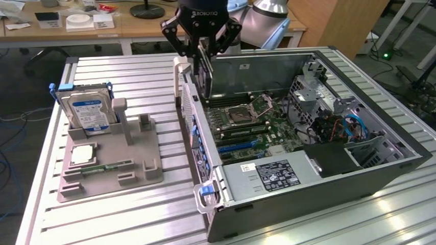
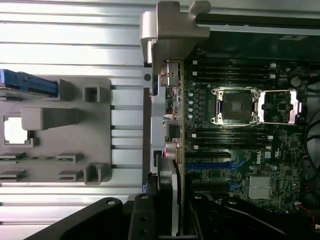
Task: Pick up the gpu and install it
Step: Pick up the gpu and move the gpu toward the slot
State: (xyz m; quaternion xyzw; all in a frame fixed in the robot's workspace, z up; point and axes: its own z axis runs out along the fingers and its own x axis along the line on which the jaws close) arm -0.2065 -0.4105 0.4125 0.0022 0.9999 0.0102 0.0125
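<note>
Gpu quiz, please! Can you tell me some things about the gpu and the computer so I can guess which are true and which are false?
1. The gripper holds the gpu. True.
2. The hard drive stands in the grey holder. True.
3. The gpu lies flat in the holder. False: it is upright in the gripper, at the open case.
4. The case is closed. False: it is open and its motherboard shows.

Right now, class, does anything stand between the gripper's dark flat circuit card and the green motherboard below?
Nothing visible does. The black gripper holds the dark circuit card upright over the green motherboard's edge; no cable or part lies beneath.
</note>
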